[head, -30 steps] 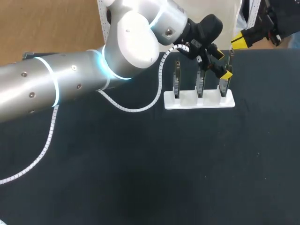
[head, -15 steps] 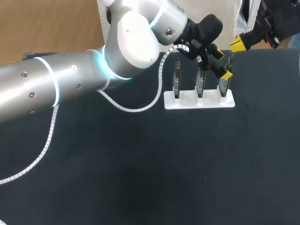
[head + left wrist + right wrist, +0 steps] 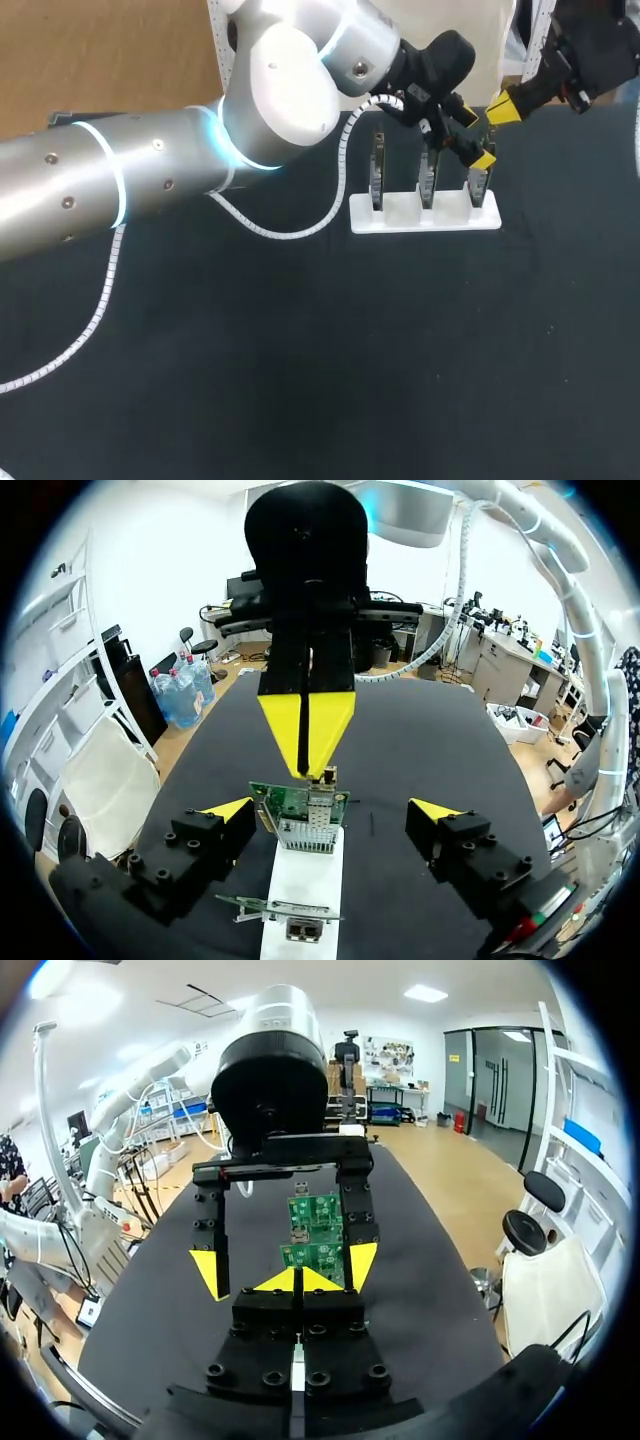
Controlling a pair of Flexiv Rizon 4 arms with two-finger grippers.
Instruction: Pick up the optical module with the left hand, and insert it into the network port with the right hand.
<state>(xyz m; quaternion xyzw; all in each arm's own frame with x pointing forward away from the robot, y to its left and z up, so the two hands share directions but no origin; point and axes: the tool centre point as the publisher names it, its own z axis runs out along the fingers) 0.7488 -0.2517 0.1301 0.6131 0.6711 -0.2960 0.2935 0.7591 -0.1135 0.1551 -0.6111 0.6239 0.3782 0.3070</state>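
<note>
A white holder (image 3: pixel 400 215) carries three upright green circuit boards. My left gripper (image 3: pixel 470 140) stands open around the top of the rightmost board (image 3: pixel 481 183). In the left wrist view that board (image 3: pixel 300 815) sits between my own gripper's (image 3: pixel 332 810) yellow fingertips (image 3: pixel 228 808), which stay clear of it. My right gripper (image 3: pixel 500 105) is shut, with its tips (image 3: pixel 305 735) just above the board's top edge. In the right wrist view the right gripper (image 3: pixel 300 1280) points at the boards (image 3: pixel 318 1225) between the left fingers (image 3: pixel 210 1270). I cannot make out an optical module in either gripper.
The holder (image 3: pixel 300 880) stands near the far right of the black table (image 3: pixel 300 350). My left arm's white spiral cable (image 3: pixel 100 300) trails over the left part of the table. A second board (image 3: pixel 285 910) lies closer to my left wrist.
My right gripper has moved left and down, closer to the rightmost board and the left gripper. The left arm has not moved.
</note>
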